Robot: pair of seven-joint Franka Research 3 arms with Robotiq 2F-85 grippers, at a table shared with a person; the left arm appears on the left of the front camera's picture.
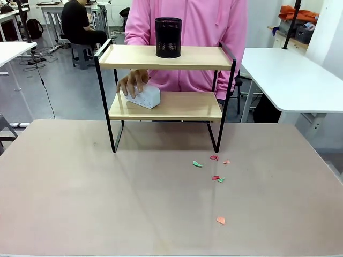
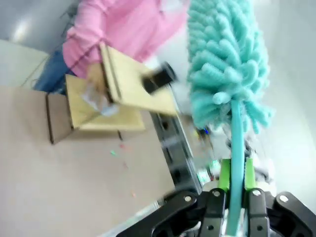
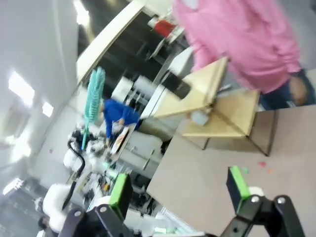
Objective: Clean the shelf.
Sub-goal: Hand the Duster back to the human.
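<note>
Your left tool [image 2: 236, 207] pinches the duster [image 2: 224, 64] by its handle, keeping the head free for the shelf [image 1: 182, 107]; your right tool [image 3: 178, 187] gapes empty.

Workroom with a grey floor [image 1: 69, 96].
White table [image 1: 292, 75] at right; stool [image 1: 81, 53] and second table [image 1: 13, 51] far left.

A lab-like workroom: white tables [image 1: 289, 75], floor cables [image 1: 33, 63], a seated person [image 1: 77, 24] behind.
</note>
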